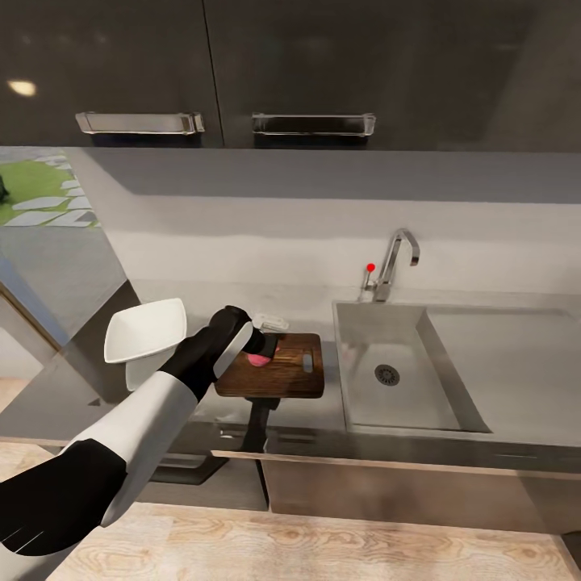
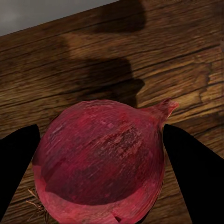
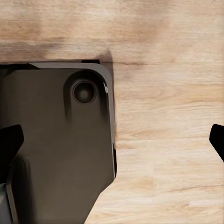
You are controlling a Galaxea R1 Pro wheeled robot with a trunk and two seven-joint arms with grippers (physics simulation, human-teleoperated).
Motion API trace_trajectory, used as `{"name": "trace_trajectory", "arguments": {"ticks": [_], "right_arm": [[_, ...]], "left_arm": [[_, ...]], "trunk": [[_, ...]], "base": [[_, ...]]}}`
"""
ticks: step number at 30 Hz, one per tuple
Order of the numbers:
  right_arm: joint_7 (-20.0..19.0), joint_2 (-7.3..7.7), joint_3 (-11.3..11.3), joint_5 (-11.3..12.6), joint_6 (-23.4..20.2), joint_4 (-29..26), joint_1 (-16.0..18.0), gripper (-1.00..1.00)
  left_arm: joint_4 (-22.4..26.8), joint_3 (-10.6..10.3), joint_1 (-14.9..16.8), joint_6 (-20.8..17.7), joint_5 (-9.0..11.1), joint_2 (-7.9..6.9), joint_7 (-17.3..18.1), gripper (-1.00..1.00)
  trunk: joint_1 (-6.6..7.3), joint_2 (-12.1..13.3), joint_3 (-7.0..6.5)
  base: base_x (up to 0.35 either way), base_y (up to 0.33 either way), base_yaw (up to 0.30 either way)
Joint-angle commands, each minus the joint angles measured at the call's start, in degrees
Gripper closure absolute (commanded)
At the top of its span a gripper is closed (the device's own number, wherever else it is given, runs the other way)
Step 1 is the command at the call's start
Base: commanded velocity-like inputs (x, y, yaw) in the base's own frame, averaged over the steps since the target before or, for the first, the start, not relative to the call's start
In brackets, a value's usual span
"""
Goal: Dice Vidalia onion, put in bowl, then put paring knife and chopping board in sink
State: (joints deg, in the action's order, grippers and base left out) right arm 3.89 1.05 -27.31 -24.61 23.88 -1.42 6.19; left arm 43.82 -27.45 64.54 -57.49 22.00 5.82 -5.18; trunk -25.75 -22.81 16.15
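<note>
A red-purple onion [image 2: 100, 163] sits between the two black fingers of my left gripper [image 1: 257, 351], just above or on the dark brown chopping board [image 1: 286, 375]; the fingers press its sides. The board lies on the countertop [image 1: 73, 395] left of the sink [image 1: 403, 407], its handle slot [image 1: 307, 362] facing the sink. To the left of the board stands the white bowl [image 1: 145, 331]. The paring knife is out of view. My right gripper [image 3: 115, 135] hangs open over the wooden floor with nothing between its fingers.
The chrome tap [image 1: 397, 257] with a red knob [image 1: 370, 267] rises behind the basin, and the drainboard [image 1: 508, 355] extends right. A small pale object [image 1: 270, 323] lies behind the board. Dark wall cabinets [image 1: 307, 73] hang overhead. The robot's dark base [image 3: 60, 149] is on the floor.
</note>
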Motion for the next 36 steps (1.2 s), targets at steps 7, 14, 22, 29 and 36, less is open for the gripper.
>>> {"name": "trace_trajectory", "arguments": {"ticks": [7,14,22,29,36], "right_arm": [[0.33,-0.07,-0.28,-0.61,0.20,0.13,0.05,-1.00],[0.33,-0.16,-0.22,-0.61,0.20,0.12,0.05,-1.00],[0.33,-0.17,-0.22,-0.61,0.20,0.15,0.05,-1.00],[0.33,-0.18,-0.25,-0.61,0.20,0.18,0.05,-1.00],[0.33,-0.23,-0.22,-0.61,0.20,0.18,0.05,-1.00]], "left_arm": [[0.03,-0.15,0.06,-0.17,0.59,-0.02,-0.54,1.00],[-0.81,-0.15,0.06,-0.09,0.59,-0.07,-0.54,1.00],[-0.93,-0.15,0.06,-0.08,0.59,-0.04,-0.54,1.00],[-0.91,-0.15,0.06,-0.08,0.42,-0.02,-0.54,1.00],[-0.93,-0.15,0.06,-0.08,0.41,-0.10,-0.54,1.00]], "trunk": [[-0.03,-0.11,0.10],[-0.03,-0.11,0.29],[-0.03,-0.11,0.85],[-0.03,-0.11,0.93],[-0.03,-0.11,0.94]], "base": [[0.000,0.000,0.000],[0.000,0.000,0.000],[0.000,0.000,0.000],[0.088,0.000,0.000],[0.034,0.000,0.000]]}}
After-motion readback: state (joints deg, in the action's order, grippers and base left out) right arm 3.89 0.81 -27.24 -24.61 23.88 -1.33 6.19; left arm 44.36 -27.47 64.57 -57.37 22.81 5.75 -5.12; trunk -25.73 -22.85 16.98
